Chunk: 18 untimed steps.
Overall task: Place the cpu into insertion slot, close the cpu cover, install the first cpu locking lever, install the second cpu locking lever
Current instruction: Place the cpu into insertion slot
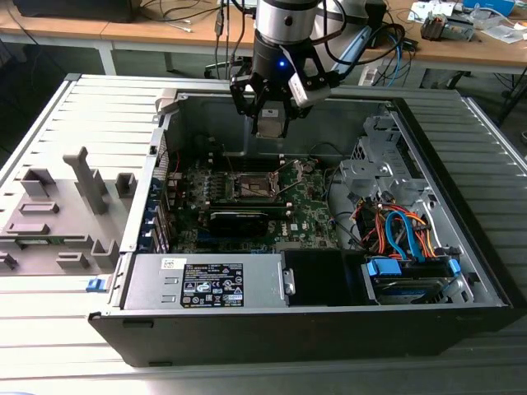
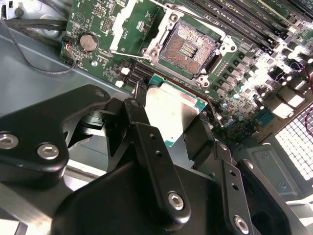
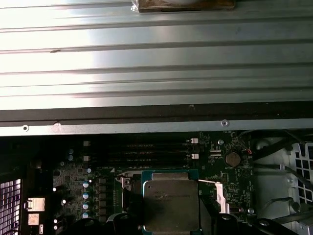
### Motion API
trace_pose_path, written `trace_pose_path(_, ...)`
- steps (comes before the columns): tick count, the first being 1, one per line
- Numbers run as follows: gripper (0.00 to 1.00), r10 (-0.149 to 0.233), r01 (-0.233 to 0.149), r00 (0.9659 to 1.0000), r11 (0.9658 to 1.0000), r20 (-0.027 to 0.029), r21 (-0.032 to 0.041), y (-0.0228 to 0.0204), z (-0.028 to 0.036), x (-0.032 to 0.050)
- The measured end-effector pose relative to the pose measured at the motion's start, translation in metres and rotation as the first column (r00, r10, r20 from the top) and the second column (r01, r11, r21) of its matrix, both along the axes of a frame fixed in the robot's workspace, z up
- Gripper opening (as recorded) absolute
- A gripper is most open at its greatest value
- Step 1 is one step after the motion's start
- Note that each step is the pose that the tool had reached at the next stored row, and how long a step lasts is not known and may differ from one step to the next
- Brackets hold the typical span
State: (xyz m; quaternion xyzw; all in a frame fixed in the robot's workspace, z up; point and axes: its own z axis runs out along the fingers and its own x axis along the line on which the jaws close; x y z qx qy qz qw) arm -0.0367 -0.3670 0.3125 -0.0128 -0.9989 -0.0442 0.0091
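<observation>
While the jaws grip one cpu (image 2: 169, 111), one insertion slot (image 2: 188, 46) lies uncovered.

Exterior view first: the insertion slot (image 1: 254, 186) is way too tiny to make out any pins. The cpu (image 1: 270, 125) under the jaws is just a pale speck. The arm (image 1: 284, 25) gets chopped off by the top edge, and so does the back worktop (image 1: 123, 33).

In the second wrist view a good half of the cpu (image 2: 171, 112) is buried behind the black jaws, so you can't see exactly where they pinch it. They blot out the board behind them too.

In the first wrist view the cpu (image 3: 171, 205) hangs right in front of the slot and covers most of it. Some brown thing (image 3: 186, 5) is clipped at the frame edge, no clue what it is.
</observation>
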Motion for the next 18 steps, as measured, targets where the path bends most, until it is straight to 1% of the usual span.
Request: trace_pose_path(18,0.55,0.000,0.000,1.0000,1.0000,0.0000,-0.0002,-0.0009,-0.0040,0.0000)
